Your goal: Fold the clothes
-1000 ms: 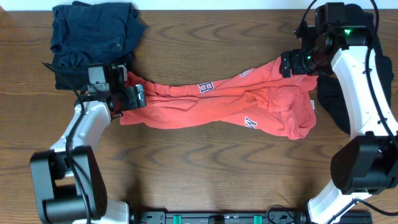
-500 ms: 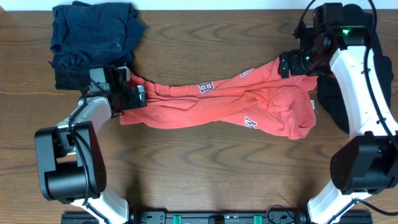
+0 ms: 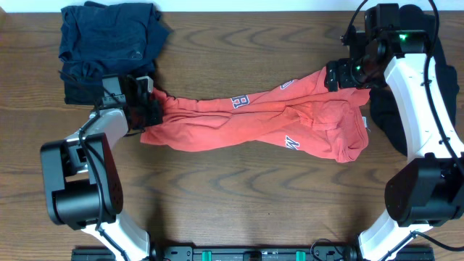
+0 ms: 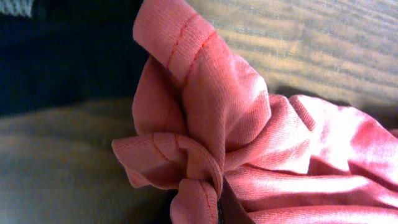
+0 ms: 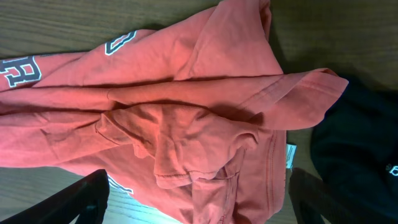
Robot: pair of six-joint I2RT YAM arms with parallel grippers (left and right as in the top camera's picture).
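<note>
A coral-red T-shirt (image 3: 261,123) with white-and-navy lettering lies stretched and twisted across the table's middle. My left gripper (image 3: 150,110) is shut on the shirt's bunched left end. In the left wrist view the hem folds (image 4: 199,124) gather into the pinch of the left gripper (image 4: 217,208) at the bottom edge. My right gripper (image 3: 341,75) hangs open over the shirt's upper right corner. In the right wrist view the right gripper's (image 5: 199,208) dark fingers (image 5: 81,199) stand wide apart over the crumpled T-shirt (image 5: 186,112), touching nothing. A black garment (image 5: 360,143) with a small white logo lies just right of it.
A pile of dark navy clothing (image 3: 109,40) sits at the back left, right behind the left gripper. The black garment (image 3: 384,119) lies under the right arm near the table's right edge. Bare wood table (image 3: 239,203) runs along the front.
My left gripper has shut on the shirt's left end, gathering the fabric there. The right arm and the rest of the shirt have not moved.
</note>
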